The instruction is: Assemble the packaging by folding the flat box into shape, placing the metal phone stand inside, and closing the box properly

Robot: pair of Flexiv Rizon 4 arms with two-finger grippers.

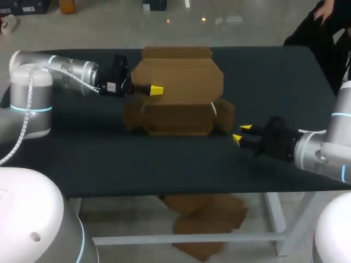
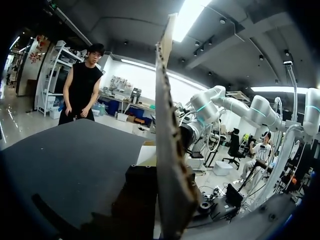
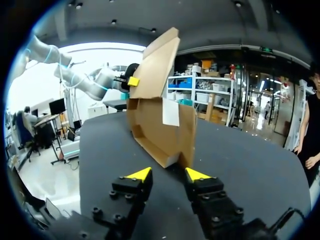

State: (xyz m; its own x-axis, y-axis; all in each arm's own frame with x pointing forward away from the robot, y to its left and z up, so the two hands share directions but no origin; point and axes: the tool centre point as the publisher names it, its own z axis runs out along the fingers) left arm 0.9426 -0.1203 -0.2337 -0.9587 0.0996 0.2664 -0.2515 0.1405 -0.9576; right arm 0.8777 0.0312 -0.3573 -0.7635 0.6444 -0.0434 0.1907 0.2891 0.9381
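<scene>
A brown cardboard box (image 1: 176,104) stands half-folded at the middle of the black table, its lid panel raised at the back and side flaps splayed out. My left gripper (image 1: 156,90) is at the lid's left edge, shut on the panel. In the left wrist view the lid's edge (image 2: 170,150) rises straight out of that gripper, whose tips are hidden. My right gripper (image 1: 242,134) is low by the box's right flap (image 1: 225,115), open and holding nothing. In the right wrist view the right gripper (image 3: 168,175) faces the box (image 3: 160,125) a little ahead. No phone stand shows.
The dark tabletop (image 1: 109,159) runs wide in front of the box to its front edge and out to both sides. Nothing else lies on it.
</scene>
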